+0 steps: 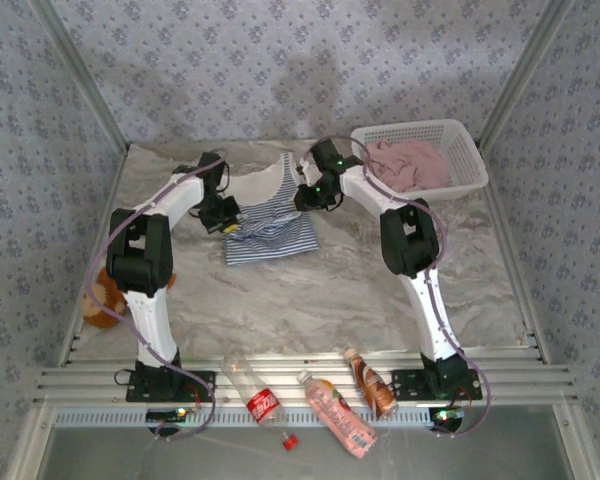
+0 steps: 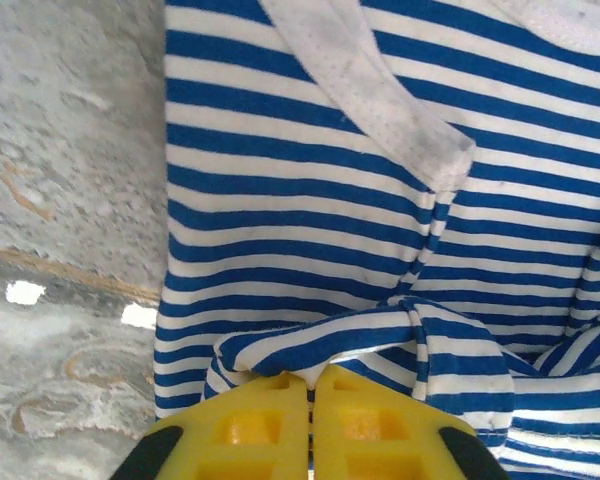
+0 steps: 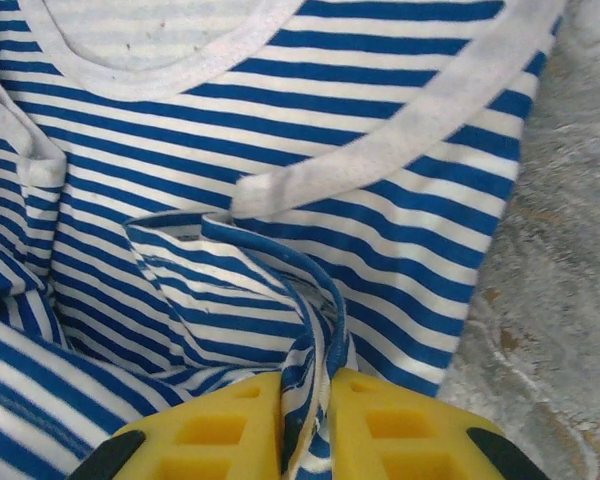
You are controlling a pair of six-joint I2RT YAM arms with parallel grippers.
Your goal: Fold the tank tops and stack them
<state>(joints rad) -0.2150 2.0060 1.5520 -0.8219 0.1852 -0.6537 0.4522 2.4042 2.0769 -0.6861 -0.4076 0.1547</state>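
Though rumpled, striped top (image 1: 272,238) inside tools (image 2: 311,378) (image 3: 306,388)

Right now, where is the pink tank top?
In the top view, the pink tank top lies in the white basket at the far right of the table, right of the striped tank top.

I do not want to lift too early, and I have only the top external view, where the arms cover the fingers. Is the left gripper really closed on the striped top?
Observer: Yes. In the left wrist view the left gripper is shut on a pinched fold of the striped tank top.
Operator: And the right one?
Observer: The right gripper is slightly open; a raised fold of cloth runs down between its yellow fingers.
Operator: Is the cloth clean?
Observer: Not fully. The white trim band shows small grey specks.
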